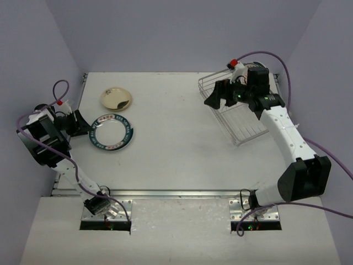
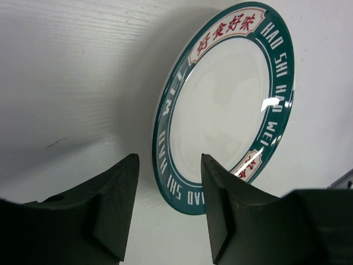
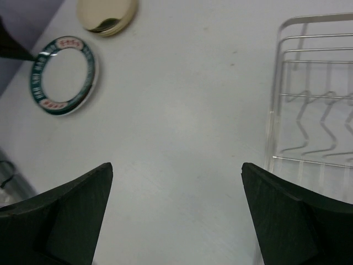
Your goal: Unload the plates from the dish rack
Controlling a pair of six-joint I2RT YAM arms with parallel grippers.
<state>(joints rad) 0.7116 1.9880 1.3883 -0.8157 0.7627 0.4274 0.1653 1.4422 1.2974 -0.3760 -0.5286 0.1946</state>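
White surface point(image 1: 176, 160), faint grain, small dark scuff point(image 2: 55, 144) at 9 o'clock in left wrist view. Lavender walls point(image 1: 182, 33) at 9, 12, 3 o'clock. Metal rail point(image 1: 176, 194) along 6 o'clock edge.

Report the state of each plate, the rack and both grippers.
Green plate: flat on the table, out of the rack.
Cream plate: flat on the table, apart from the green plate.
Rack: one plate partly visible in it.
Left gripper: open, at the green plate's rim.
Right gripper: open, holding nothing, at the rack's edge.
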